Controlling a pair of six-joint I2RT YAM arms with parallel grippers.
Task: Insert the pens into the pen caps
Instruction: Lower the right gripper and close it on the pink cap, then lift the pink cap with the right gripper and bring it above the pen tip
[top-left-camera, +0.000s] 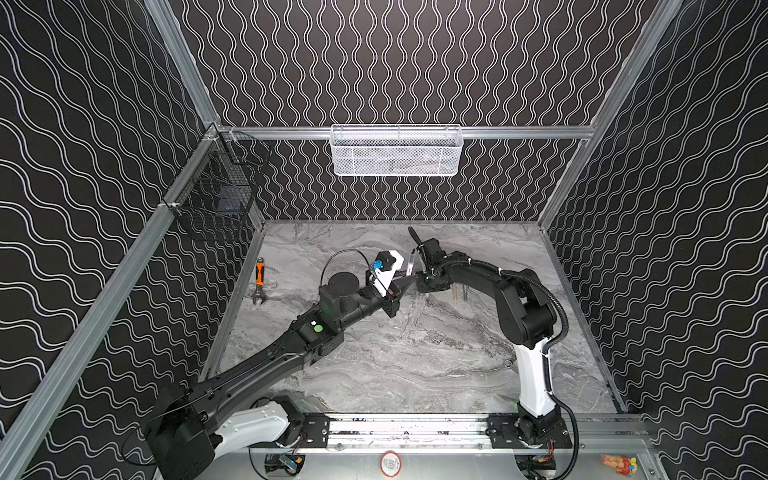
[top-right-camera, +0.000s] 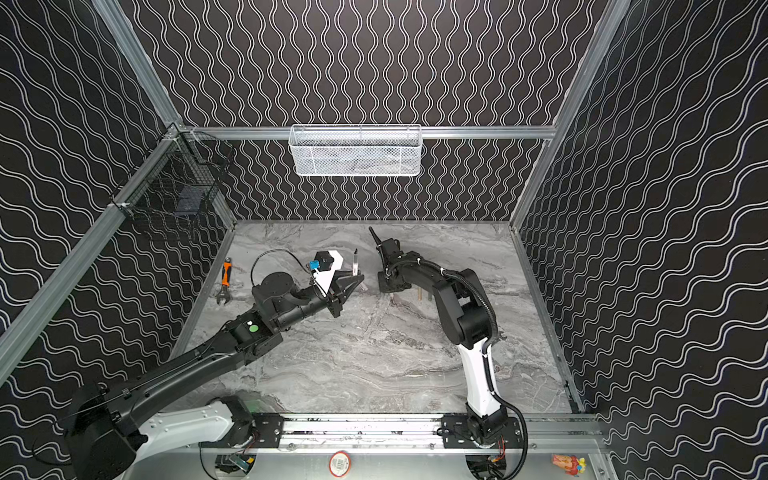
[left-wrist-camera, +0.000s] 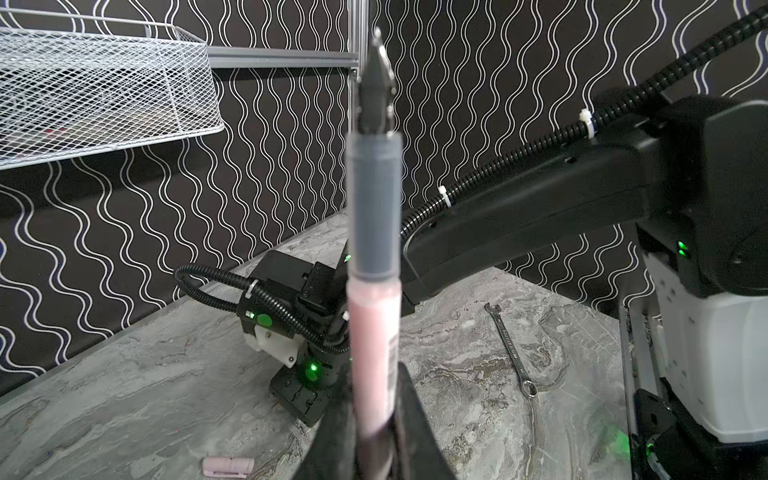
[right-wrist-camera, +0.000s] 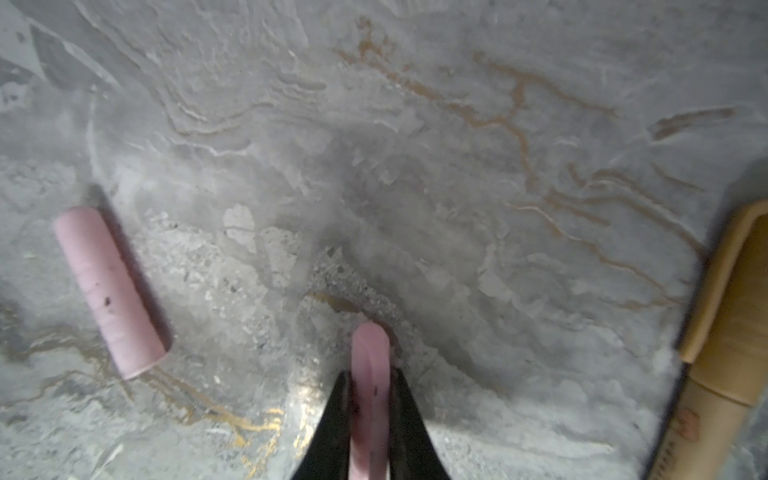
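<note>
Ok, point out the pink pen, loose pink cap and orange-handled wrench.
pink pen (left-wrist-camera: 370, 332): left wrist view, pink barrel.
loose pink cap (right-wrist-camera: 110, 291): right wrist view, tube's middle.
orange-handled wrench (top-left-camera: 259, 275): in a top view, orange handle.

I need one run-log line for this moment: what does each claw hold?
left claw: shut on pink pen, tip up | right claw: shut on pink cap | second pink cap: lying on table, free

1. Walls (top-left-camera: 415, 62): black, white wavy-line pattern, enclosing three sides.
2. Frame rails (top-left-camera: 519, 132): bare aluminium, running along the wall edges.
3. Tabletop (top-left-camera: 415, 374): grey marble finish.
4. White mesh basket (top-left-camera: 395, 164): hung on rear rail.
5. Black wire basket (top-left-camera: 216, 199): hung at left rear corner.
</note>
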